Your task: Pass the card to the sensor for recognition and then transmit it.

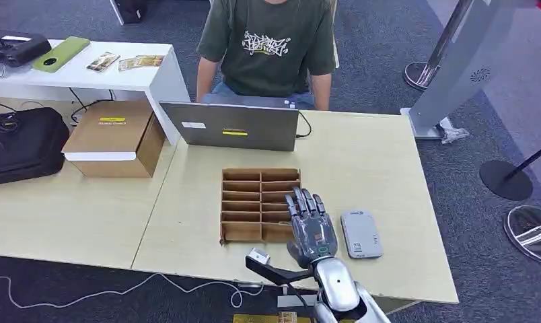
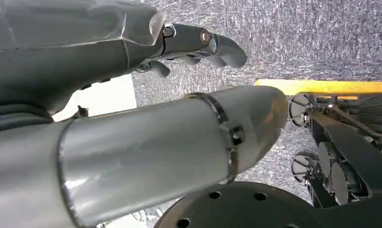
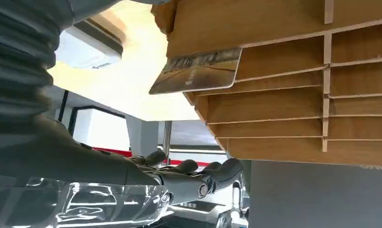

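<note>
A brown slotted card rack (image 1: 251,204) stands mid-table. In the right wrist view a printed card (image 3: 198,71) pokes out of one slot of the rack (image 3: 274,99). My right hand (image 1: 311,225) hovers at the rack's near right corner, fingers stretched out and apart, holding nothing. Seen from the wrist, the same hand (image 3: 189,178) lies near the card without touching it. The flat grey sensor (image 1: 361,233) lies on the table just right of that hand, and its pale body (image 3: 87,47) also appears in the wrist view. My left hand (image 2: 198,45) hangs over the carpet with loose fingers and nothing in them.
An open grey laptop (image 1: 234,126) stands behind the rack, with a person in a green shirt (image 1: 268,47) seated beyond it. A cardboard box (image 1: 113,138) and black bag (image 1: 22,145) sit at the left. Stanchion bases (image 1: 507,178) stand on the floor at the right.
</note>
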Available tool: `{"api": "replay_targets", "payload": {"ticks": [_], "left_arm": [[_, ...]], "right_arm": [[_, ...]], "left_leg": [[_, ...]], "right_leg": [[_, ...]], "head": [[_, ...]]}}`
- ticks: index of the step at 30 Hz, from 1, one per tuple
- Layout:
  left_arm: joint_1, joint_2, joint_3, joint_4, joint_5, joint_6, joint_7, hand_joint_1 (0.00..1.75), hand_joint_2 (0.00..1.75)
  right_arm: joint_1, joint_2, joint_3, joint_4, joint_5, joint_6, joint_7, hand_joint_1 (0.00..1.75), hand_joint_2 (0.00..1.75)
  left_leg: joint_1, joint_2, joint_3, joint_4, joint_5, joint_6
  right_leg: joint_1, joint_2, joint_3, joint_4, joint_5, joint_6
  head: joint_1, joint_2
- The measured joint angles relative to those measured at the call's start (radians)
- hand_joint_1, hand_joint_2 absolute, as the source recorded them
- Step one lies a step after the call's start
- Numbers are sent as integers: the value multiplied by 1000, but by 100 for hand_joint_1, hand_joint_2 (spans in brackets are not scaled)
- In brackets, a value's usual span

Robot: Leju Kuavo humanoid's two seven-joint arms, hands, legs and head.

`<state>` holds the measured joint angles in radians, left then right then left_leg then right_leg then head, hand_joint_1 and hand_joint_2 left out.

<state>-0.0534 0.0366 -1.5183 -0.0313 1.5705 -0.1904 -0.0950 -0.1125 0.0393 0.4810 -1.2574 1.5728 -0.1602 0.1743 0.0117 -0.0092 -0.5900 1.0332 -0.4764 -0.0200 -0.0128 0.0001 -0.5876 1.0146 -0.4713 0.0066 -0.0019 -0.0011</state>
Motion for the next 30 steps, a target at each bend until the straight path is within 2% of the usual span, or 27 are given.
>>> {"api": "replay_targets", "payload": {"ticks": [11, 17, 30], "left_arm": [[5, 7, 6, 0, 0, -10, 0, 0, 0], [9, 8, 6, 0, -6, -16, -13, 0, 0], [15, 13, 6, 0, -9, -16, -17, 0, 0]], "right_arm": [[-32, 0, -19, 70, 0, -10, -22, 0, 175], [-35, -2, -21, 87, 0, -15, -9, 0, 175], [8, -25, -21, 9, 0, 3, 10, 0, 175]], "left_leg": [[0, 0, 0, 0, 0, 0], [0, 0, 0, 0, 0, 0], [0, 0, 0, 0, 0, 0]], "right_leg": [[0, 0, 0, 0, 0, 0], [0, 0, 0, 0, 0, 0], [0, 0, 0, 0, 0, 0]], "head": [[0, 0], [0, 0], [0, 0]]}}
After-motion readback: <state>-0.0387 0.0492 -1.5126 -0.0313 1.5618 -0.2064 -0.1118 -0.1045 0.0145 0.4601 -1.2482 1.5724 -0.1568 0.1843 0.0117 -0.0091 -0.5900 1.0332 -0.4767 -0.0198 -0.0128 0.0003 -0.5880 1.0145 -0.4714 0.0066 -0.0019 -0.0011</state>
